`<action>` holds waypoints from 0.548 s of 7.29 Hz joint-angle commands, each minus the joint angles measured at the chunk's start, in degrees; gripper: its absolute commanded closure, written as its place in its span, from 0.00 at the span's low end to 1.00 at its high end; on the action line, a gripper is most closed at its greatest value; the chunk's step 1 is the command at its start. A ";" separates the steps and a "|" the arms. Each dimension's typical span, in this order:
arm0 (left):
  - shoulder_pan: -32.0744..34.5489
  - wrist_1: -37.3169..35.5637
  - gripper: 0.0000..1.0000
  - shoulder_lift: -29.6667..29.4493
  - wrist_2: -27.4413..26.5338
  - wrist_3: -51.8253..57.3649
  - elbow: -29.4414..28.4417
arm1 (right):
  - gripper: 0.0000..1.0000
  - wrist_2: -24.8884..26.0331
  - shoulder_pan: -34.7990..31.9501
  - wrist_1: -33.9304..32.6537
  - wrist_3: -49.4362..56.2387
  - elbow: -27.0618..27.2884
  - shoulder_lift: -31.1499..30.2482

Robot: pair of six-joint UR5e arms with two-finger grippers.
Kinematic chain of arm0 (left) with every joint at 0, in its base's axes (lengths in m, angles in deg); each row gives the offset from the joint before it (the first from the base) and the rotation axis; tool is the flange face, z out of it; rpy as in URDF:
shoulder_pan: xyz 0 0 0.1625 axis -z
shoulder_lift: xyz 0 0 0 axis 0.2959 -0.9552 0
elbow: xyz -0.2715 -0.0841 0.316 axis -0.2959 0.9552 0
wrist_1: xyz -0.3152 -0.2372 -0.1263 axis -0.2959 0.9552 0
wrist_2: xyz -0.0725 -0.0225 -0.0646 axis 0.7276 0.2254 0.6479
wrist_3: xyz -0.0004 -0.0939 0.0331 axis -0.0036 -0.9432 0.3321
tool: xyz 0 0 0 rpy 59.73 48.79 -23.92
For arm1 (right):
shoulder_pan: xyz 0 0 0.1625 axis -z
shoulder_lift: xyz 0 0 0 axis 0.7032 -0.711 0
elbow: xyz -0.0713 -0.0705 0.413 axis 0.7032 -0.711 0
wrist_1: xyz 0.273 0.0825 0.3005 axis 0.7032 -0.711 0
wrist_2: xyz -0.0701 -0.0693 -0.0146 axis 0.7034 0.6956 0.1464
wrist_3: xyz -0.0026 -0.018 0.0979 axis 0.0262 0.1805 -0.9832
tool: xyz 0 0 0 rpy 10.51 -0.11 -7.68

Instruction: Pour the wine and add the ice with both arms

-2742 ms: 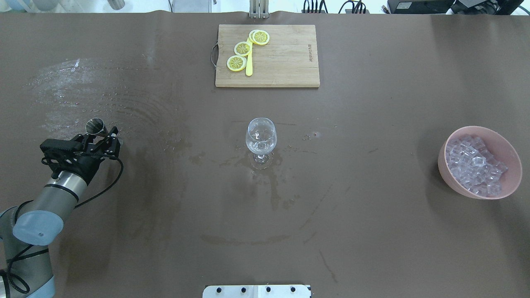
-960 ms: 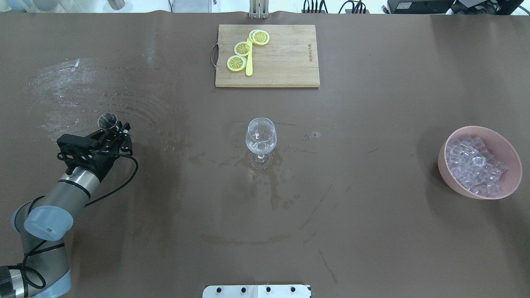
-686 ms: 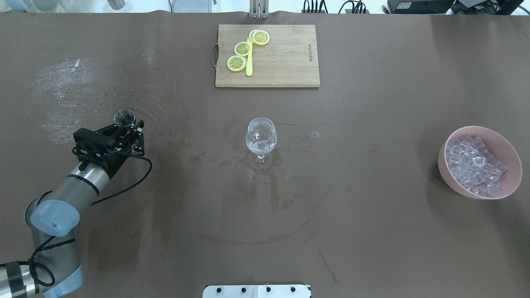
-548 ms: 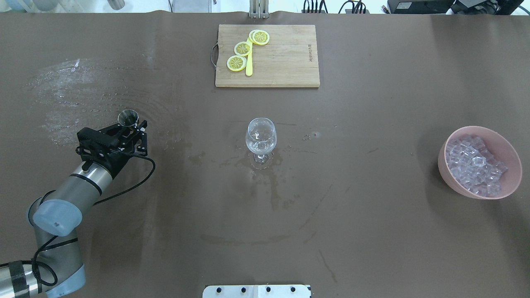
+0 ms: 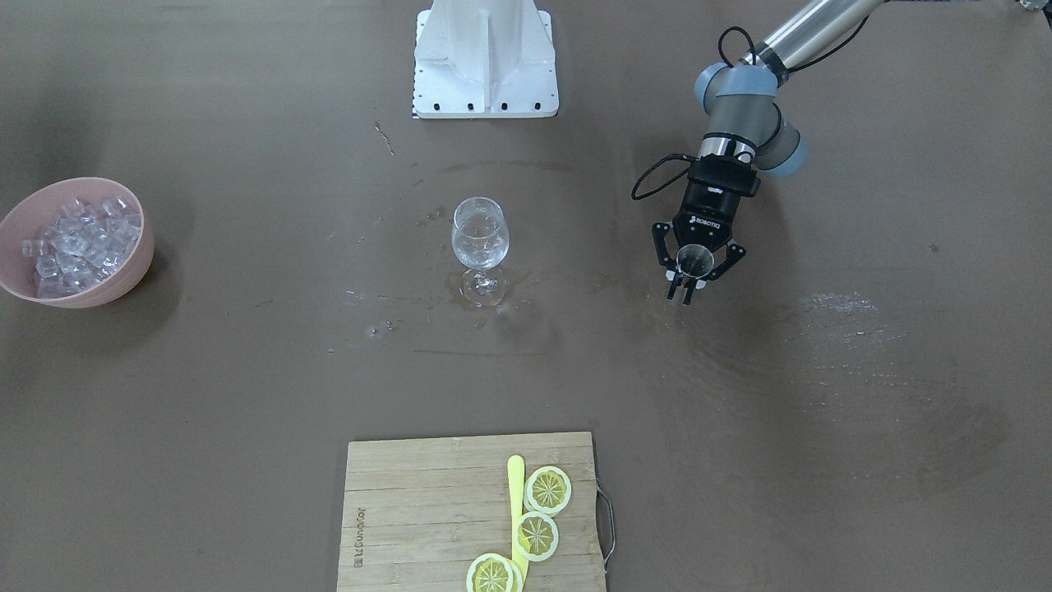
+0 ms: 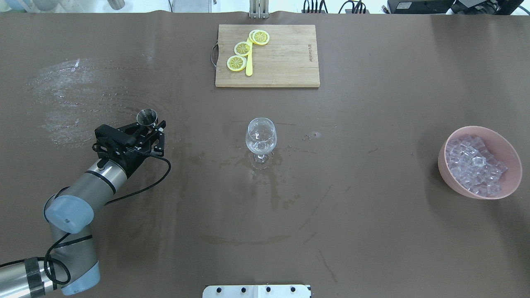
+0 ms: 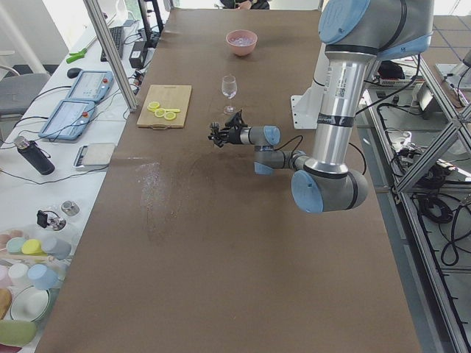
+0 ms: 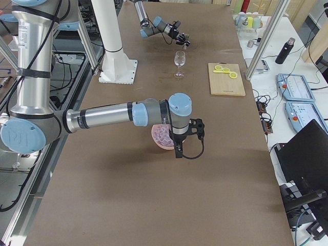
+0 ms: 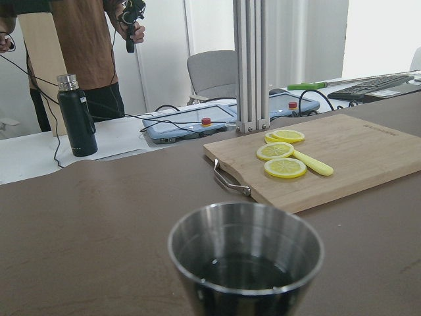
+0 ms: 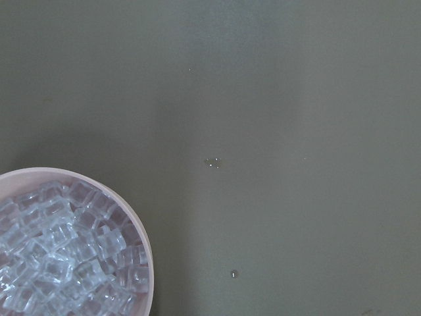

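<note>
You're on the pour step, going by the layout: wine first, ice after. Over toward the left end of the worktop, about halfway between the near and far edges, your left gripper [image 6: 148, 126] has its fingers pinched on a small steel cup [image 6: 146, 117]. The cup is upright and off the surface, and the left wrist view shows dark liquid [image 9: 243, 270] low inside it.

The wine glass [image 6: 261, 136] stands upright in the middle of the worktop, well apart from the cup, with wet marks around its foot. My guess for the next move: carry the cup across level, get its lip over the glass rim, then tip slowly. That mouth is narrow and a stemmed glass will go over if you bump it.

The cutting board [image 6: 281, 58] with lemon slices [image 6: 242, 48] sits at the middle of the far edge. By the right edge, the ice [image 6: 474, 163] is piled in the pink bowl [image 6: 453, 182], untouched. Your right gripper [image 8: 178, 152] hangs up over that bowl, but I can't tell whether its fingers are spread or together.
</note>
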 commanded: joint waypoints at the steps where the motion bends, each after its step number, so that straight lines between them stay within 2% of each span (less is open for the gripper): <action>1: 0.19 -0.74 1.00 -0.40 3.77 7.45 1.04 | 0.00 0.00 0.00 0.01 0.00 -0.06 -0.01; 2: 0.19 -1.09 1.00 -0.31 4.58 10.04 2.79 | 0.00 0.00 0.00 -0.08 0.00 -0.06 -0.10; 4: 0.45 -1.00 1.00 0.03 12.45 11.04 4.02 | 0.00 0.00 0.00 -0.08 0.00 -0.15 -0.10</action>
